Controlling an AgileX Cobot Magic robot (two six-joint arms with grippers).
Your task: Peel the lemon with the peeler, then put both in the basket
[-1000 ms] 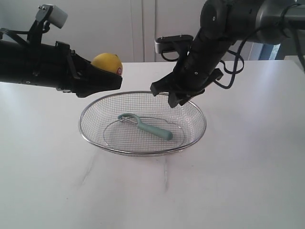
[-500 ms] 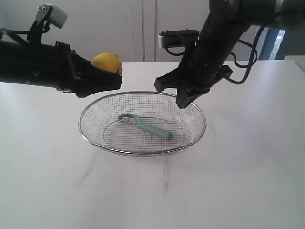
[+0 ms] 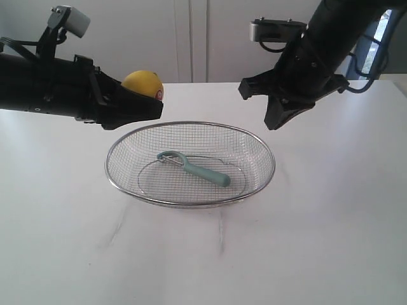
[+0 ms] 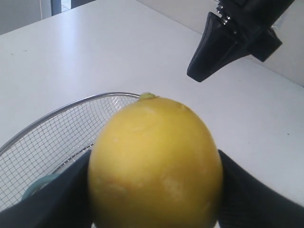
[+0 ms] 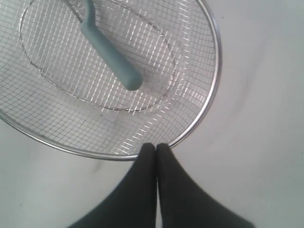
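The left gripper (image 3: 147,101) is clamping the lemon (image 4: 154,161) across its middle, one finger pressing on each flank, and is holding it in the air. The skin showing between the fingers is looking whole and yellow, with a red sticker (image 3: 159,94) facing outward. Whether the hidden side is peeled, I cannot tell.

The lemon is looking firm and fairly weighty for its size, round and waxy. It is likely to slide out of a loose pinch and to roll once set down, so this broad grip across the belly is suiting it.

Just below and ahead of this gripper the basket (image 5: 218,57) is sitting on the counter (image 3: 331,248). The peeler (image 5: 110,59) is lying inside on the mesh, its handle pointing toward the right gripper (image 5: 156,154). It is looking light, stiff and slim. The middle of the handle is the place to take it, clear of the blade, though lying flat on wire it is offering little to pinch.

The right gripper is hanging above and just outside the basket's rim, jaws pressed together, holding nothing. By my reading, only the lemon is waiting to go in.
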